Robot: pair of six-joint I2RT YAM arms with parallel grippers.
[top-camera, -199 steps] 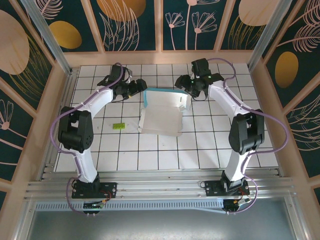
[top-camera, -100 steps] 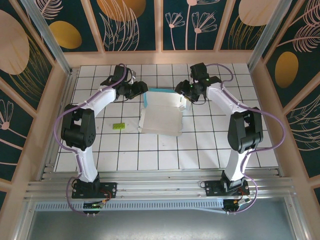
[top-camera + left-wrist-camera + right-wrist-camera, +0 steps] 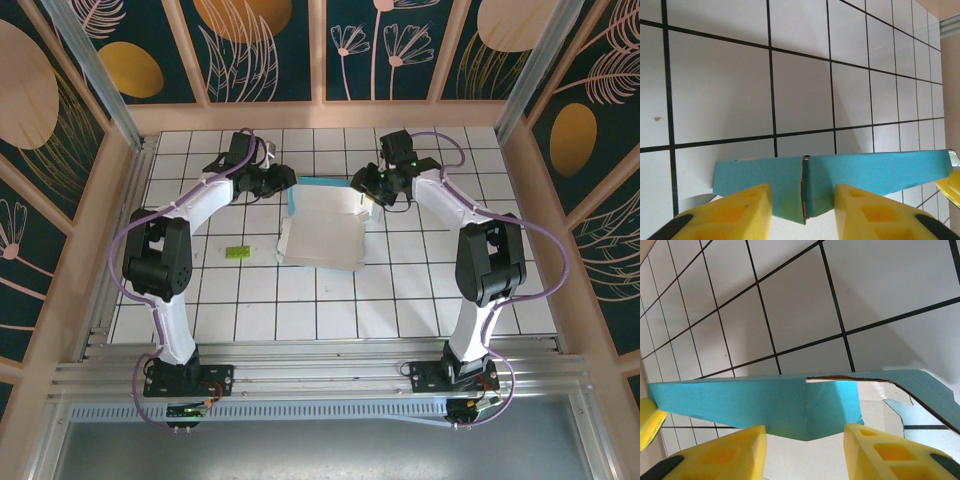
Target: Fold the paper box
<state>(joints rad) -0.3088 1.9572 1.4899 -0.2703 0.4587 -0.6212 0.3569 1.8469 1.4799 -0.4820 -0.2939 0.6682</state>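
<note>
**Operator:** Where is the paper box?

**Technician:** The paper box [image 3: 322, 238] lies on the tiled counter [image 3: 420, 300], between the two arms and toward the far half. Its white face is up. Its far wall stands upright with the teal face outward. A lime-green block [image 3: 236, 252] lies on the counter to the left of the box, apart from it.

**Operator:** What is the state of the left jaws?

**Technician:** The left jaws are at the far-left corner of the box. In the left wrist view the yellow fingers [image 3: 735, 212] stand partly apart. The teal wall [image 3: 875, 172] runs across the gap between them, with a slit between two panels near the middle. No clamping is visible. I cannot tell whether the pads touch the card.

**Operator:** And the right jaws?

**Technician:** The right jaws are at the far-right corner. Their fingers [image 3: 725, 455] are also partly apart, with the teal wall across the gap. A flap on the right leans outward. No grip is visible here either.
</note>
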